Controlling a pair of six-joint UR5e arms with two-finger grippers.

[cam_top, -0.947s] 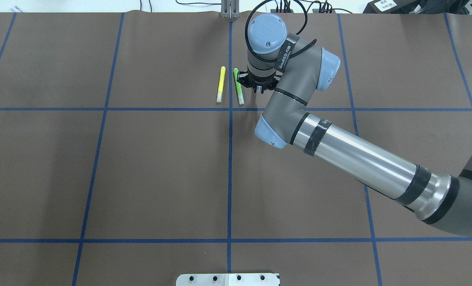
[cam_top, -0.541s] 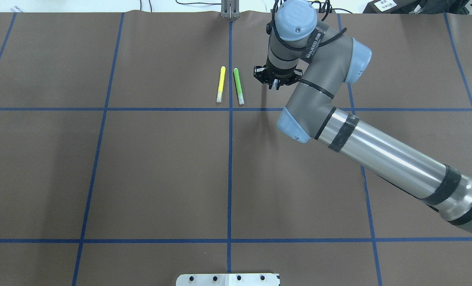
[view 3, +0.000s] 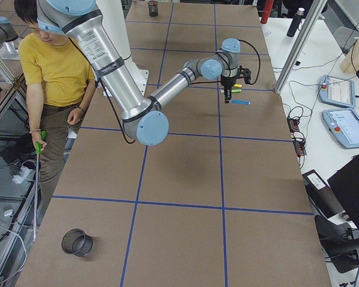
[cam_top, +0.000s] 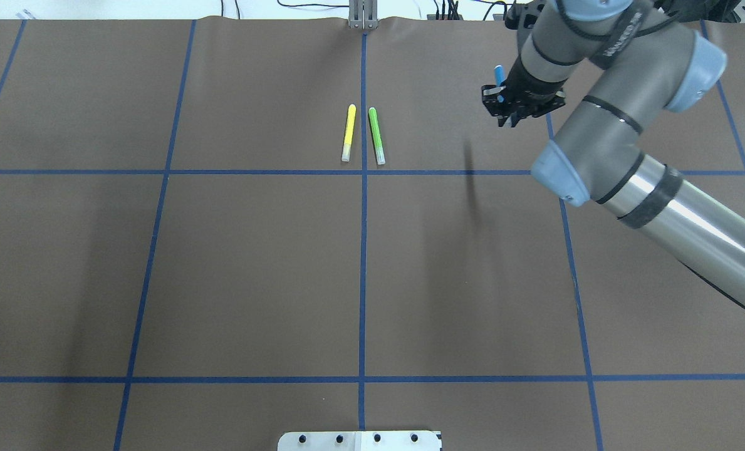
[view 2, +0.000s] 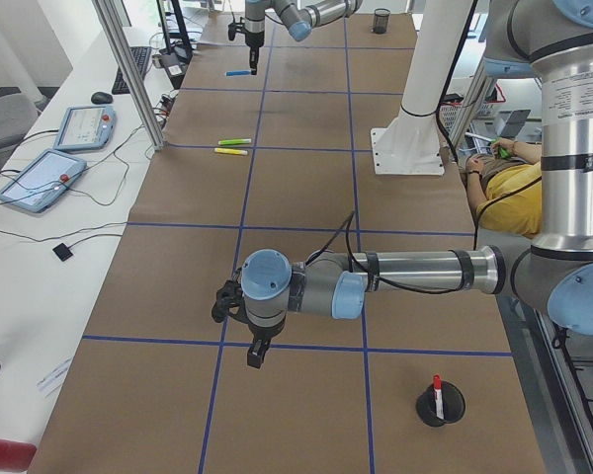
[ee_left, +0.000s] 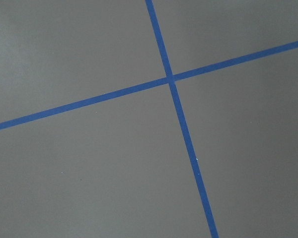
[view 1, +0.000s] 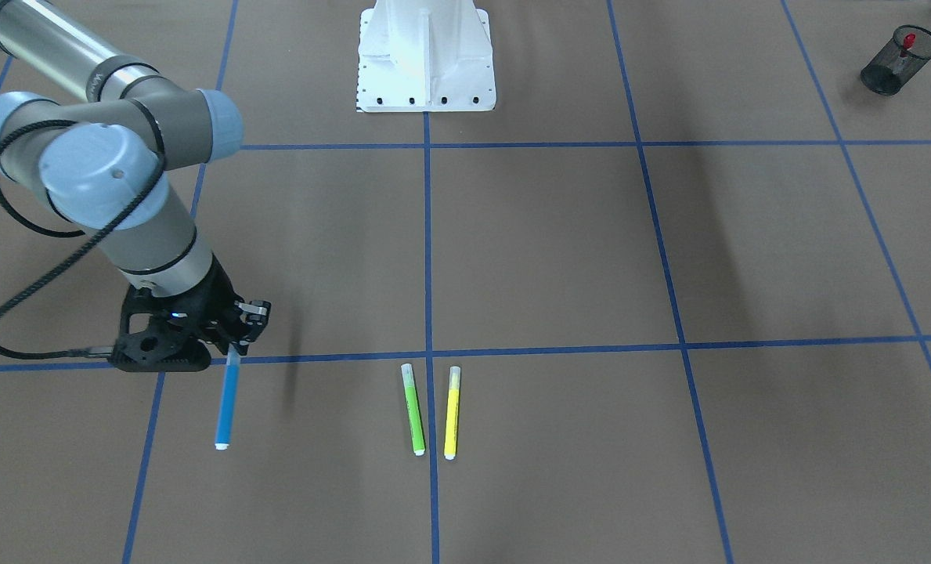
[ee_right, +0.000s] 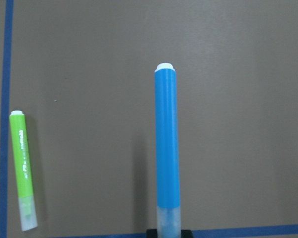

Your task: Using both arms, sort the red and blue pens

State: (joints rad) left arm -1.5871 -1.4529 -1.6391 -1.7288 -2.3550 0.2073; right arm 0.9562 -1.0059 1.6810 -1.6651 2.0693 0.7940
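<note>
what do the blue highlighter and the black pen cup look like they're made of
Slim blue highlighter: plastic by the look, with a smooth, even-coloured barrel and a clear, see-through cap. Black mesh pen cup: probably wire mesh, likely metal, since its wall shows a fine open grid; too small to be sure.

Blue highlighter [view 1: 226, 403], green highlighter [view 1: 413, 410]

Open table [cam_top: 253, 269] either side of the adjacent green highlighter [cam_top: 376, 135] and yellow highlighter [cam_top: 348, 132]

A robotics lab: silver-grey jointed robot arms [view 2: 415, 269] over a brown paper-covered surface [cam_top: 253, 263] gridded with blue tape lines [cam_top: 362, 250], grey touchscreen control pendants [view 2: 40, 181] wired up alongside.
</note>
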